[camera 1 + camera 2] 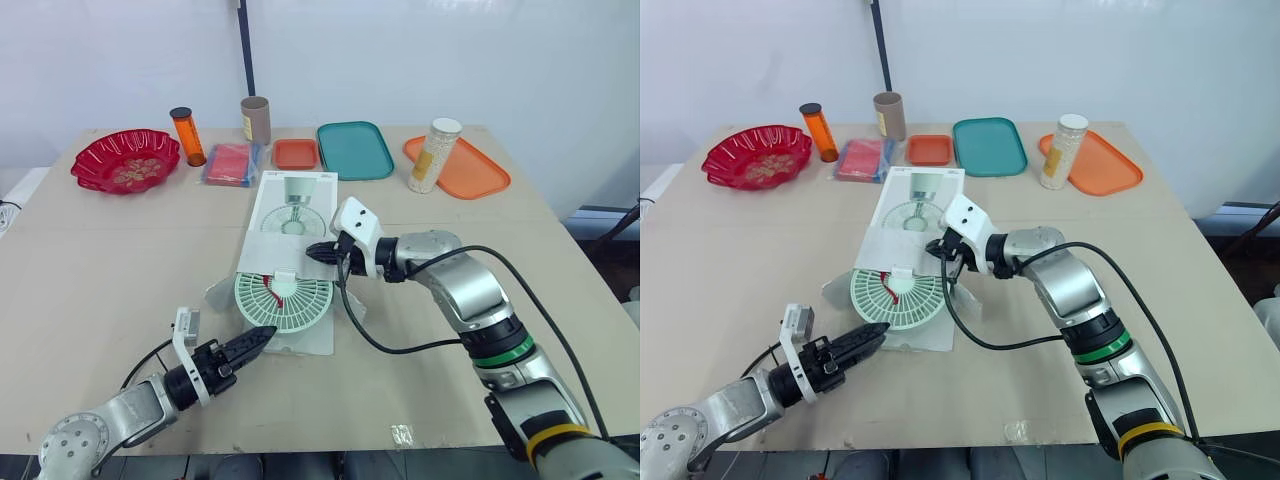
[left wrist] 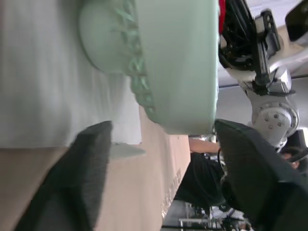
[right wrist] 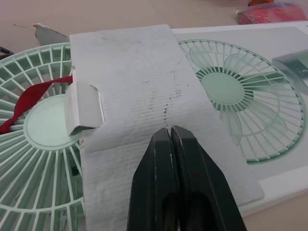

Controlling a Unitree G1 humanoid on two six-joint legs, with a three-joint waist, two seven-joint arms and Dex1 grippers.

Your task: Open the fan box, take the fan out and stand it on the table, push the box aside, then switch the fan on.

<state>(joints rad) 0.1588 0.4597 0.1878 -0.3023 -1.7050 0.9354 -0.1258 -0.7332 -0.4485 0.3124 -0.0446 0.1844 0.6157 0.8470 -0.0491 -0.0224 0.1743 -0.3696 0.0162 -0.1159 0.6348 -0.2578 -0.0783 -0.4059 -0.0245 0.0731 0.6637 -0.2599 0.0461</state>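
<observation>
The white fan box (image 1: 293, 205) lies flat mid-table with a fan picture on its lid. Its near end is open, and the mint-green fan (image 1: 285, 300) sticks out of it, lying flat, with a red strap (image 3: 29, 103) across its grille. A white cardboard flap (image 3: 139, 96) lies over the fan's far part. My right gripper (image 1: 318, 252) is shut, its fingertips (image 3: 163, 137) together right over that flap. My left gripper (image 1: 262, 338) is at the fan's near rim, open, with the rim (image 2: 178, 72) just ahead between its fingers.
Along the far edge stand a red bowl (image 1: 126, 159), an orange bottle (image 1: 188, 136), a cardboard tube (image 1: 256, 120), a pink packet (image 1: 232, 163), a small orange tray (image 1: 296, 153), a teal tray (image 1: 354, 150), and a white jar (image 1: 434, 155) by an orange tray (image 1: 470, 170). A black cable (image 1: 380, 345) loops beside the fan.
</observation>
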